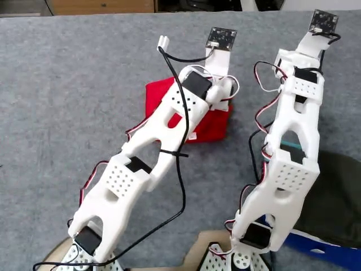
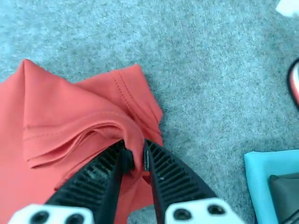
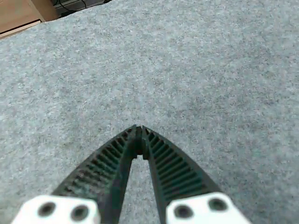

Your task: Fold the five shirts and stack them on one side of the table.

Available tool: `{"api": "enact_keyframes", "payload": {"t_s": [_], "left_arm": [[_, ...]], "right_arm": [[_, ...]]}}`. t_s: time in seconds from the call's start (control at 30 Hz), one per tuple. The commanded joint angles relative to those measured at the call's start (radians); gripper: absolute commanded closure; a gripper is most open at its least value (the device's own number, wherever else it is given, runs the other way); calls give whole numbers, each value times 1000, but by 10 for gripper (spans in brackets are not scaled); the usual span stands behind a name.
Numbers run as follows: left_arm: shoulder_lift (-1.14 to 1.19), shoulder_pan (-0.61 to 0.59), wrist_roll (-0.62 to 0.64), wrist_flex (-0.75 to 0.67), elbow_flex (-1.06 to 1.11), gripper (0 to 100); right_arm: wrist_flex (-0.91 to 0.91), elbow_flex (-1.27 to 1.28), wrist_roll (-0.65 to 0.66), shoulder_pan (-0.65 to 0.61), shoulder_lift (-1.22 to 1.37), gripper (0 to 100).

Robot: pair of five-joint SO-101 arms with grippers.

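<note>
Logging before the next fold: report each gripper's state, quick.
Left gripper: closed, pinching a fold of the red shirt.
Right gripper: closed, holding nothing, over the grey mat.

A grey, felt-like fabric covering (image 1: pixel 62 96) lies over the whole table surface under even, soft light. Past its far edge stands a light brown wooden furniture panel (image 1: pixel 101 5), and beside the panel is a dark shadowed gap (image 1: pixel 192 4).
</note>
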Motion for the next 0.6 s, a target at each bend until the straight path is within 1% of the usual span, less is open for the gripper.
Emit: {"api": "enact_keyframes", "payload": {"t_s": [0.0, 0.07, 0.13, 0.2, 0.27, 0.33, 0.4, 0.43, 0.5, 0.57], "left_arm": [[-27, -18, 6, -12, -48, 812], [-31, -55, 49, 6, -68, 778], [-44, -109, 77, 55, -133, 776], [-45, -164, 75, 100, -195, 778], [-45, -224, 75, 126, -232, 814], [-36, -292, 80, 132, -227, 884], [-12, -344, 81, 130, -190, 973], [8, -361, 80, 130, -172, 988], [50, -384, 83, 133, -143, 967], [91, -399, 83, 135, -133, 984]], "right_arm": [[-14, -51, 12, 5, -12, 990], [3, -53, 69, -22, -18, 990], [32, -58, 146, -64, -35, 990], [51, -58, 173, -96, -48, 990], [69, -62, 180, -125, -61, 991], [106, -73, 193, -150, -84, 993], [183, -104, 250, -182, -107, 993], [229, -130, 278, -203, -117, 993], [338, -200, 324, -242, -134, 993], [483, -300, 368, -283, -137, 993]]}}
